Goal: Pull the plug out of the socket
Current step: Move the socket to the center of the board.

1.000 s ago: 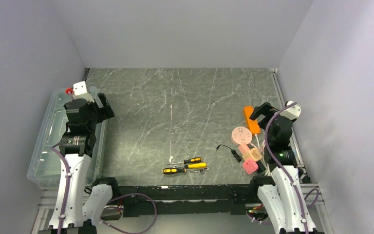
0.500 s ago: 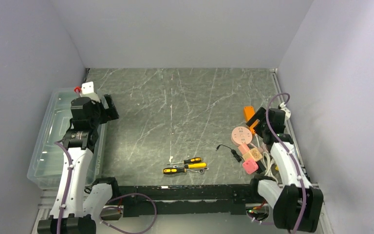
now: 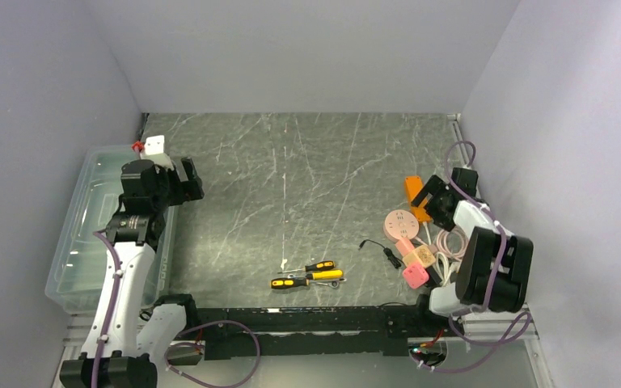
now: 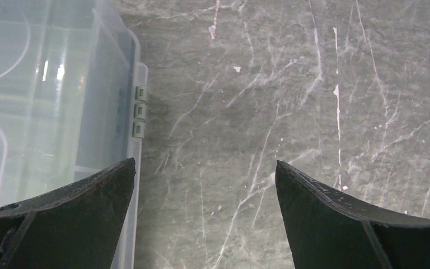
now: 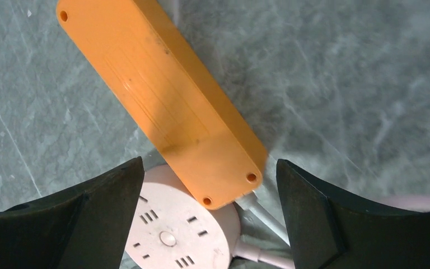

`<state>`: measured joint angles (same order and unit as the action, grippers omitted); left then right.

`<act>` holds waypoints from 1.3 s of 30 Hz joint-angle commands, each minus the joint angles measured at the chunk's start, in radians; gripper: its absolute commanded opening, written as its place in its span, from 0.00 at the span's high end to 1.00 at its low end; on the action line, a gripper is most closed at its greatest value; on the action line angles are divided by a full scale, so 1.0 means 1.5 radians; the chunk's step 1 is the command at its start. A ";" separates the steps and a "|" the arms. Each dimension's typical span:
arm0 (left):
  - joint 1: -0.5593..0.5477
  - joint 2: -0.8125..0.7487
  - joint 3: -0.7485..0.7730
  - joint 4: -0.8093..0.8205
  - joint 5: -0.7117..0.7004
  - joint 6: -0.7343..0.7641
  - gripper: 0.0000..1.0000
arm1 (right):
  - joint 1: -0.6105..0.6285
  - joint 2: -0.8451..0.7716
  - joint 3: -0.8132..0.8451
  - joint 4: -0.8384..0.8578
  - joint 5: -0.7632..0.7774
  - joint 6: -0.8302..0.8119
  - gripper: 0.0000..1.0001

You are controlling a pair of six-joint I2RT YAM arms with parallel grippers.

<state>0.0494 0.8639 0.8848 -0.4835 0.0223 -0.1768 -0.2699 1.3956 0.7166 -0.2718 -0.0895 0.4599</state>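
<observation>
Hovering right end effector (image 5: 208, 163), spread, over orange socket strip (image 5: 162, 106).

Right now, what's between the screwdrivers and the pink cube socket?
A small black plug with a short cord, seen in the top view, between the screwdrivers and the pink cube socket.

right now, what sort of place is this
Probably a robot lab test cell: plain grey walls box in a marbled table, with staged props such as screwdrivers and an orange power strip.
</observation>
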 commanded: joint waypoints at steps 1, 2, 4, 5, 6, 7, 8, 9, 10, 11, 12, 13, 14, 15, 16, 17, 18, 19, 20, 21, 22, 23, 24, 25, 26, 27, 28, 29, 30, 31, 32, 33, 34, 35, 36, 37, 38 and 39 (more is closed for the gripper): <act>-0.012 0.005 0.003 0.014 0.027 0.014 0.01 | 0.006 0.046 0.050 0.034 -0.071 -0.044 0.09; -0.014 0.006 0.003 0.013 0.029 0.014 0.01 | 0.011 0.054 0.059 0.029 -0.065 -0.046 0.10; -0.017 0.009 0.004 0.011 0.032 0.014 0.01 | 0.021 0.067 0.073 0.023 -0.054 -0.051 0.11; -0.018 0.012 0.005 0.011 0.033 0.015 0.01 | 0.028 0.073 0.080 0.020 -0.052 -0.057 0.14; -0.018 0.015 0.006 0.009 0.035 0.015 0.01 | 0.040 0.079 0.084 0.020 -0.051 -0.060 0.15; -0.019 0.019 0.007 0.008 0.036 0.014 0.01 | 0.051 0.084 0.091 0.018 -0.049 -0.063 0.16; -0.020 0.022 0.009 0.006 0.037 0.014 0.01 | 0.066 0.089 0.094 0.018 -0.047 -0.068 0.17; -0.021 0.026 0.010 0.003 0.037 0.014 0.01 | 0.082 0.095 0.099 0.016 -0.038 -0.073 0.19; -0.022 0.029 0.011 0.003 0.037 0.013 0.01 | 0.104 0.103 0.107 0.011 -0.022 -0.077 0.20; -0.023 0.030 0.011 0.002 0.039 0.013 0.01 | 0.126 0.112 0.116 0.004 -0.004 -0.081 0.21; -0.023 0.032 0.012 0.002 0.041 0.012 0.01 | 0.151 0.123 0.127 -0.004 0.010 -0.084 0.22; -0.024 0.033 0.012 0.001 0.043 0.012 0.01 | 0.170 0.134 0.138 -0.009 0.017 -0.086 0.23; -0.025 0.035 0.012 0.001 0.045 0.012 0.01 | 0.195 0.144 0.149 -0.014 0.020 -0.085 0.25; -0.025 0.037 0.013 0.000 0.046 0.011 0.01 | 0.217 0.157 0.161 -0.016 0.019 -0.082 0.26; -0.025 0.039 0.014 0.000 0.046 0.011 0.01 | 0.235 0.164 0.167 -0.015 0.017 -0.077 0.26; -0.025 0.042 0.015 -0.002 0.046 0.012 0.01 | 0.250 0.169 0.172 -0.012 0.011 -0.071 0.26; -0.025 0.044 0.016 -0.004 0.046 0.012 0.01 | 0.265 0.174 0.177 -0.008 0.007 -0.065 0.26; -0.025 0.047 0.017 -0.005 0.046 0.012 0.01 | 0.280 0.178 0.182 -0.005 0.003 -0.060 0.26; -0.025 0.050 0.018 -0.006 0.046 0.012 0.01 | 0.295 0.181 0.187 -0.004 0.002 -0.055 0.26; -0.025 0.052 0.019 -0.007 0.046 0.012 0.01 | 0.309 0.185 0.193 -0.005 0.007 -0.052 0.26; -0.025 0.055 0.019 -0.008 0.046 0.011 0.01 | 0.324 0.187 0.199 -0.008 0.018 -0.050 0.25; -0.025 0.057 0.020 -0.009 0.046 0.011 0.01 | 0.336 0.187 0.203 -0.013 0.034 -0.050 0.24; -0.025 0.060 0.021 -0.010 0.046 0.011 0.01 | 0.346 0.186 0.207 -0.018 0.052 -0.050 0.22; -0.025 0.062 0.021 -0.010 0.047 0.010 0.01 | 0.352 0.183 0.208 -0.025 0.072 -0.049 0.21; -0.025 0.063 0.021 -0.010 0.050 0.009 0.01 | 0.355 0.177 0.207 -0.031 0.089 -0.048 0.19; -0.025 0.064 0.021 -0.010 0.051 0.009 0.01 | 0.356 0.169 0.203 -0.037 0.107 -0.046 0.17; -0.025 0.066 0.021 -0.011 0.053 0.009 0.01 | 0.356 0.158 0.195 -0.041 0.119 -0.045 0.16; -0.025 0.066 0.021 -0.011 0.054 0.008 0.01 | 0.356 0.146 0.187 -0.043 0.129 -0.046 0.14; -0.025 0.067 0.021 -0.012 0.055 0.008 0.01 | 0.357 0.134 0.177 -0.047 0.138 -0.047 0.14; -0.025 0.068 0.022 -0.013 0.056 0.008 0.01 | 0.356 0.123 0.169 -0.051 0.147 -0.049 0.13; -0.025 0.070 0.023 -0.013 0.056 0.008 0.01 | 0.357 0.113 0.161 -0.057 0.155 -0.051 0.13; -0.025 0.071 0.023 -0.014 0.057 0.008 0.01 | 0.357 0.103 0.153 -0.062 0.162 -0.053 0.12; -0.025 0.072 0.024 -0.014 0.057 0.007 0.01 | 0.358 0.092 0.146 -0.068 0.167 -0.054 0.12; -0.025 0.073 0.025 -0.015 0.058 0.007 0.01 | 0.360 0.082 0.140 -0.077 0.171 -0.053 0.12; -0.025 0.075 0.025 -0.016 0.059 0.007 0.01 | 0.363 0.070 0.134 -0.085 0.174 -0.051 0.12; -0.025 0.075 0.024 -0.017 0.060 0.008 0.01 | 0.364 0.058 0.128 -0.094 0.176 -0.047 0.12; -0.025 0.076 0.025 -0.017 0.060 0.007 0.01 | 0.368 0.041 0.118 -0.103 0.177 -0.043 0.12; -0.025 0.075 0.025 -0.017 0.060 0.007 0.01 | 0.370 0.025 0.110 -0.107 0.177 -0.038 0.11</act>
<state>0.0158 0.9752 0.8848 -0.5064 0.0883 -0.1699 0.2707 1.5265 0.9192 -0.3817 0.1268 0.3775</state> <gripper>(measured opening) 0.989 0.881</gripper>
